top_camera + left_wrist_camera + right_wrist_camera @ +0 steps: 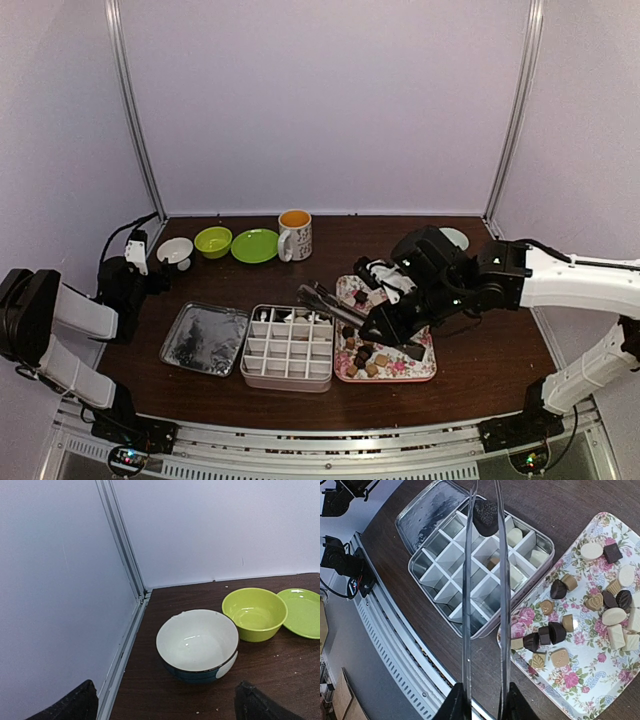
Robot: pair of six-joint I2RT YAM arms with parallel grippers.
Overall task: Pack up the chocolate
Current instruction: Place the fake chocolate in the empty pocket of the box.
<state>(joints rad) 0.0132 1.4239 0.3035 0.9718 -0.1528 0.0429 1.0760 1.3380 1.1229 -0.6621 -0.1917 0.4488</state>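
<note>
My right gripper (483, 700) is shut on thin metal tongs (468, 605), also seen from above (330, 303). The tong tips pinch a dark brown chocolate (485, 516) above the far rows of the divided tin box (445, 572), (289, 347). A few cream pieces (514, 536) lie in its far compartments. Several dark, tan and cream chocolates (600, 605) lie on the pink floral tray (580, 680), (420, 368) right of the box. My left gripper (167, 702) is open and empty at the far left, in front of a white bowl (197, 642).
The tin's lid (204, 338) lies left of the box. At the back stand a white bowl (175, 251), a green bowl (213, 241), a green plate (255, 245) and a floral mug (294, 234). A small dish (455, 238) sits back right.
</note>
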